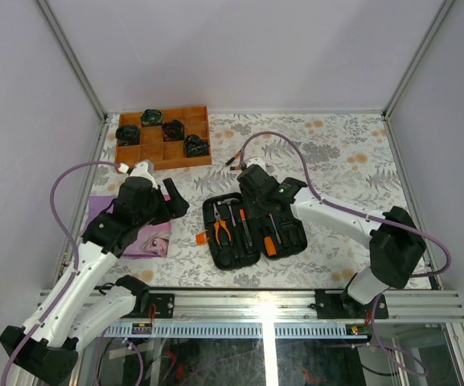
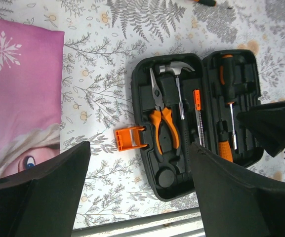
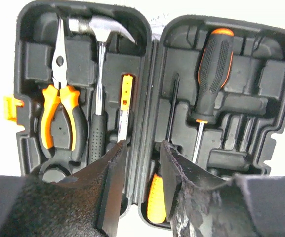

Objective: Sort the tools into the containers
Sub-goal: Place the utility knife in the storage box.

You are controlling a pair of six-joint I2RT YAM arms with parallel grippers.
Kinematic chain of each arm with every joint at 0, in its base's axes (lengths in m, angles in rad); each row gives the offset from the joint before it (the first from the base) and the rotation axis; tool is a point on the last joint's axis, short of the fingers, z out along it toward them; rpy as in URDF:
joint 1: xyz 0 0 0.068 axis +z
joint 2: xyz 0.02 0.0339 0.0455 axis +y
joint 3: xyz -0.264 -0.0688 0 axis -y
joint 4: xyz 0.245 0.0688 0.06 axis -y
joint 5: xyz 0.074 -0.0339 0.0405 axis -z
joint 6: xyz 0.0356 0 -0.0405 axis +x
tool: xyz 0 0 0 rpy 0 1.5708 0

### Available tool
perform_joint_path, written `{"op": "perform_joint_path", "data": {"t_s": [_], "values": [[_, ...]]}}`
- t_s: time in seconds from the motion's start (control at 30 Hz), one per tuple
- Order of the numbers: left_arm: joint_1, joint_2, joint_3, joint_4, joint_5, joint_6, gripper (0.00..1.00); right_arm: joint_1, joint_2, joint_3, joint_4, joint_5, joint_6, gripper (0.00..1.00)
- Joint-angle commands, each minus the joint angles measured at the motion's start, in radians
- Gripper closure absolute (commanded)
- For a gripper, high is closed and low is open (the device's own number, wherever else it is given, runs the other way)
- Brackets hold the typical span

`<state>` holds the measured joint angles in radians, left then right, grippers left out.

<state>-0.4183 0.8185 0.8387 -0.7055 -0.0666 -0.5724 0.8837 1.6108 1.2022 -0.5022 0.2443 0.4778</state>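
The black tool case (image 1: 252, 251) lies open at the table's middle, its orange latch (image 2: 130, 138) on the left. Its left half holds orange-handled pliers (image 3: 61, 116), a hammer (image 3: 100, 54) and a slim orange-tipped tool (image 3: 126, 101). Its right half holds a black-and-orange screwdriver (image 3: 214, 64) and an orange-handled one (image 3: 157, 200). A loose screwdriver (image 1: 233, 159) lies on the table behind the case. My right gripper (image 3: 142, 170) hovers over the case's hinge, jaws slightly apart and empty. My left gripper (image 2: 140, 192) is wide open and empty, above the table left of the case.
A brown wooden compartment tray (image 1: 175, 154) with several dark green objects stands at the back left. A pink picture cloth (image 1: 147, 239) lies under my left arm. The metal rail (image 1: 264, 301) runs along the near edge. Frame posts stand at the back corners.
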Motion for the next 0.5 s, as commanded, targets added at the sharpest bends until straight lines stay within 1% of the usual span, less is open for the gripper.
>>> {"op": "perform_joint_path", "data": {"t_s": [0.0, 0.1, 0.2, 0.33, 0.4, 0.47], "values": [[0.004, -0.047, 0.034, 0.084, -0.017, -0.020, 0.20, -0.026, -0.056, -0.006, 0.132, 0.059, -0.028, 0.58], [0.003, -0.050, 0.063, 0.122, -0.010, -0.044, 0.20, -0.078, -0.044, 0.001, 0.197, 0.011, -0.088, 0.55], [0.004, -0.037, 0.105, 0.155, 0.003, -0.062, 0.17, -0.156, 0.001, 0.035, 0.247, -0.100, -0.187, 0.54], [0.004, -0.019, 0.162, 0.219, 0.016, -0.083, 0.12, -0.267, 0.115, 0.140, 0.274, -0.273, -0.293, 0.52], [0.004, -0.006, 0.185, 0.251, 0.012, -0.093, 0.10, -0.298, 0.168, 0.204, 0.279, -0.337, -0.337, 0.51], [0.004, 0.013, 0.204, 0.285, 0.014, -0.103, 0.08, -0.309, 0.258, 0.290, 0.254, -0.397, -0.417, 0.50]]}}
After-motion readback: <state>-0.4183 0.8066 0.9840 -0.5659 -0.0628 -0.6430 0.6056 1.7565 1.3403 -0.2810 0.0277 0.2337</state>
